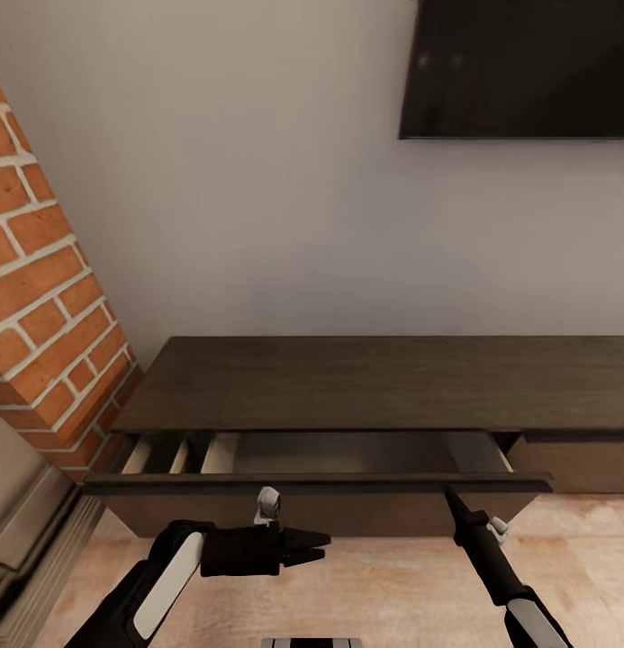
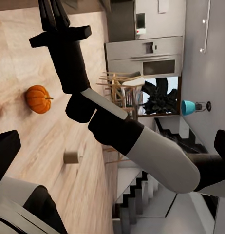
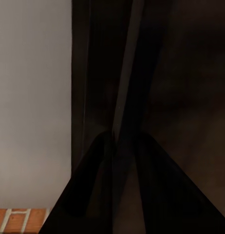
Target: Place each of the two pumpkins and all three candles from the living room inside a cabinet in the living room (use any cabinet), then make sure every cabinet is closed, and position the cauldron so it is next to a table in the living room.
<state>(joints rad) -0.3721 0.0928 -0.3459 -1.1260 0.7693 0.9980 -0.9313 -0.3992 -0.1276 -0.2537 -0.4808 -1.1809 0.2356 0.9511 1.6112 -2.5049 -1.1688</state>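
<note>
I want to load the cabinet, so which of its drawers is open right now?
The wide left drawer, pulled out with its pale inside showing; the right drawer front sits flush and closed.

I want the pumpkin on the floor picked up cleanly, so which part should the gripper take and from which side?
Grip the pumpkin across its ribbed orange belly, coming down from above. It sits on bare wooden floor with open space around it, apart from the candle, and its short dark stem looks too small to hold. Fingers on opposite ribs should seat best.
</note>
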